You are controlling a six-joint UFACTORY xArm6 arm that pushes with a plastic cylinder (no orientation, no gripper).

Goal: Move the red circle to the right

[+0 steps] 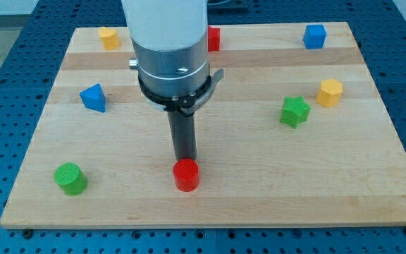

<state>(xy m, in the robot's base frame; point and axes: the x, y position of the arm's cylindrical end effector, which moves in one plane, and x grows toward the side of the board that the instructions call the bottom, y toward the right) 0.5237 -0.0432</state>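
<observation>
The red circle is a short red cylinder lying on the wooden board near the view's bottom, a little left of centre. My tip is the lower end of the dark rod and stands right behind the red circle, on its top side in the view, touching or nearly touching it. The arm's white and grey body rises above it and hides part of the board.
A green cylinder lies at bottom left, a blue triangular block at left, a yellow block at top left. A red block peeks out behind the arm. A blue cube, yellow hexagon and green star lie at right.
</observation>
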